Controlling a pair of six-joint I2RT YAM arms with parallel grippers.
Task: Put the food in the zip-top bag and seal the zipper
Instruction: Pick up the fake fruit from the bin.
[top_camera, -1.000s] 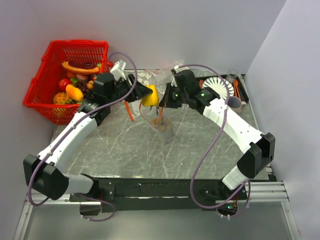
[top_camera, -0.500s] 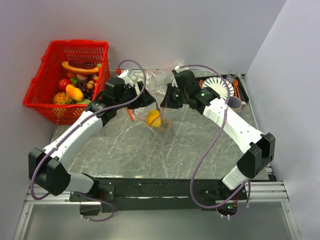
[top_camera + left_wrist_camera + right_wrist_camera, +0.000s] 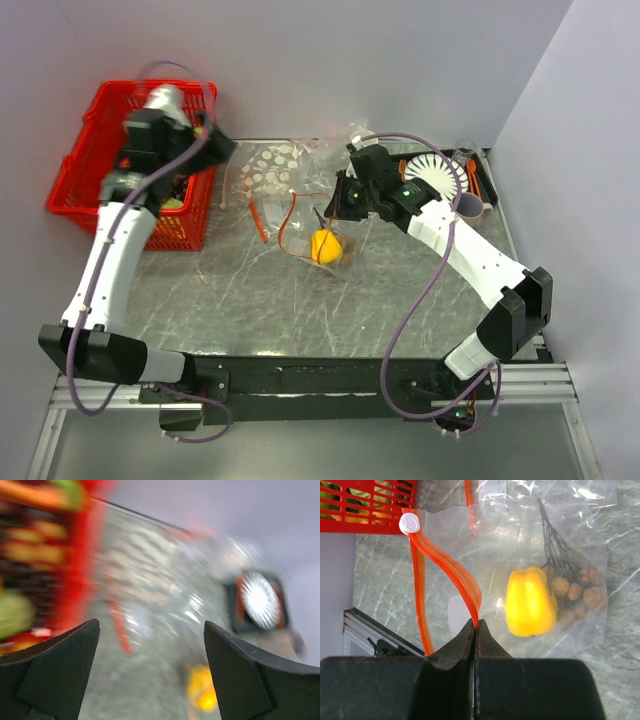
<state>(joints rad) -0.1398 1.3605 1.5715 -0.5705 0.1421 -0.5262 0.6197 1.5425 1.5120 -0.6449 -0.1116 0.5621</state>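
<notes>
The zip-top bag (image 3: 318, 238) lies mid-table with its mouth held apart. Inside it are a yellow pepper (image 3: 530, 607) and a bunch of small brown fruit (image 3: 575, 592). My right gripper (image 3: 476, 624) is shut on the orange-red zipper (image 3: 452, 570), pinching one lip of the mouth; the white slider (image 3: 410, 523) sits at the strip's far end. In the top view the right gripper (image 3: 343, 205) hangs just right of the bag's mouth. My left gripper (image 3: 212, 148) is over the red basket's right rim, open and empty, far from the bag; its wrist view is blurred.
A red basket (image 3: 80, 170) of toy food stands at the back left. A clear bag printed with white dots (image 3: 270, 160) lies behind the zip-top bag, a loose orange strip (image 3: 258, 218) beside it. A white fluted plate (image 3: 435, 172) and a cup (image 3: 470, 205) sit back right.
The left gripper let go of the yellow pepper, which dropped into the bag. The left arm then swung left and up over the basket, jaws opening wide. The right gripper kept its grip.
</notes>
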